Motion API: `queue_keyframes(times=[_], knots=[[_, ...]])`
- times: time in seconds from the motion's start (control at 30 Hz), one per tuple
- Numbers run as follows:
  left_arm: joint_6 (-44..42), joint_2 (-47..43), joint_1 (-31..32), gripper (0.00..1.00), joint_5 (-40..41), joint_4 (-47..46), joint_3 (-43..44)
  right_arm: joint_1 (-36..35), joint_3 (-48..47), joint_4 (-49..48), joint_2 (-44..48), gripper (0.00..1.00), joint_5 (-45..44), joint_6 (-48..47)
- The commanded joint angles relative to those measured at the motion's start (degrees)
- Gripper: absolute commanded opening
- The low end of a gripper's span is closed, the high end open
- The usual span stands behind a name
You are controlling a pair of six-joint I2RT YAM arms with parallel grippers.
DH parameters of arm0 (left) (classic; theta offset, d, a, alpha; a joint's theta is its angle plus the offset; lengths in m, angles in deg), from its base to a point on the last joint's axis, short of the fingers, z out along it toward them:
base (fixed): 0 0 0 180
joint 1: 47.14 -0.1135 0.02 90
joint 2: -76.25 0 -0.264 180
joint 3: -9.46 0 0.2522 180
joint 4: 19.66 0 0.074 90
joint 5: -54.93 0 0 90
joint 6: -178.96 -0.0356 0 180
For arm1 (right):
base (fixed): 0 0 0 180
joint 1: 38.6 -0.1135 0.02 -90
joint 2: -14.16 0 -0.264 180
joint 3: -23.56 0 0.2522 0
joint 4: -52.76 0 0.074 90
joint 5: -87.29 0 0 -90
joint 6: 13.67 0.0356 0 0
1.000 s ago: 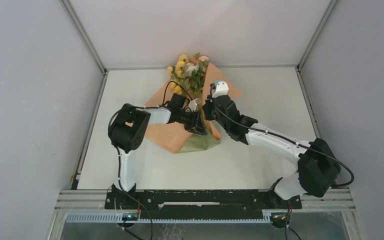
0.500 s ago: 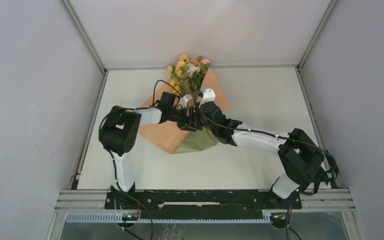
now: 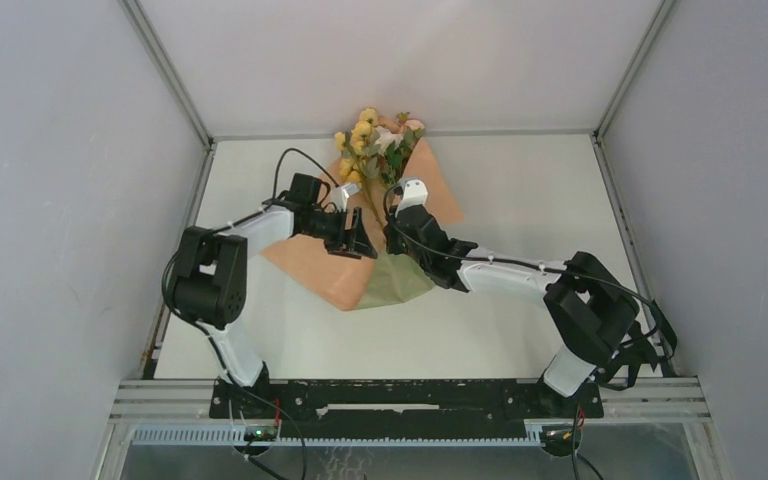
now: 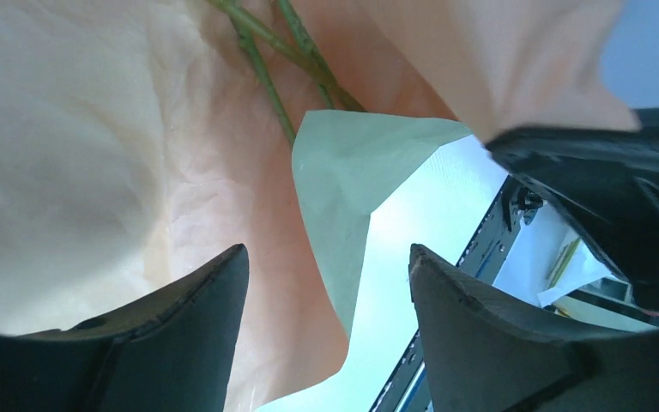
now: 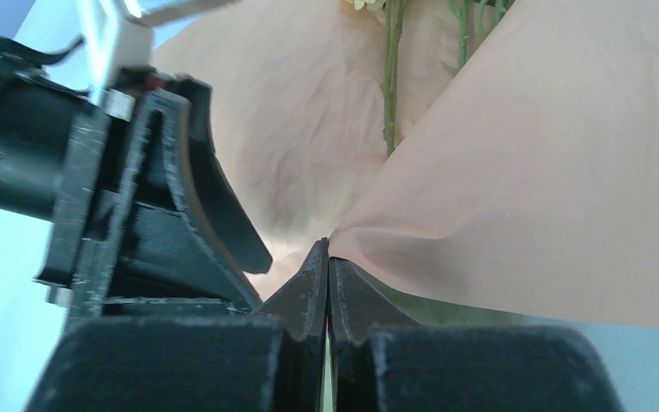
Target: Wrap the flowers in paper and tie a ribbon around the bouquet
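Paper (image 3: 315, 268) under flowers (image 3: 372, 140): thin, floppy, creases easily; best taken by flap edges. Right gripper (image 5: 327, 257) pinches the flap right of the flowers; left gripper (image 4: 326, 300) wide, empty, left of them.

Bolted side by side at the near edge of the bench (image 3: 530, 190). On the left arm (image 3: 260, 225): up from the base, bent at a dark elbow, then forward and inward toward the middle. On the right arm (image 3: 510, 274): folded at the elbow far out to the right, then stretched low and leftward to the same spot. Left hand (image 3: 358, 240) pointing right, its two fingers (image 4: 180, 335) spread well apart, nothing gripped between. Right hand (image 3: 394, 236) pointing left and away, fingers (image 5: 305, 296) pressed flat together, tips pinching a fold of the paper (image 5: 523, 172). Hands just beside each other, tip toward tip, contact impossible to tell.
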Motion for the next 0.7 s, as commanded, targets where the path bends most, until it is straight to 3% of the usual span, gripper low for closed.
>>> queue_keyframes(times=[0.0,0.2,0.4,0.67], knots=[[-5.9,-6.2,0.1,0.75,0.6,0.9,-0.6,0.1,-2.9,-3.7,-0.3,0.04,0.9,4.0],[-6.5,-5.2,1.3,0.74,3.2,0.1,-3.7,1.0,-4.7,-2.9,-2.1,0.06,2.7,7.7],[-12.8,-0.5,5.5,0.8,7.5,2.8,-2.2,2.2,-4.0,2.0,1.6,0.14,1.0,7.3],[-17.5,3.0,10.1,0.81,9.8,7.7,-0.5,6.9,7.2,13.9,15.1,0.44,-7.8,10.2]])
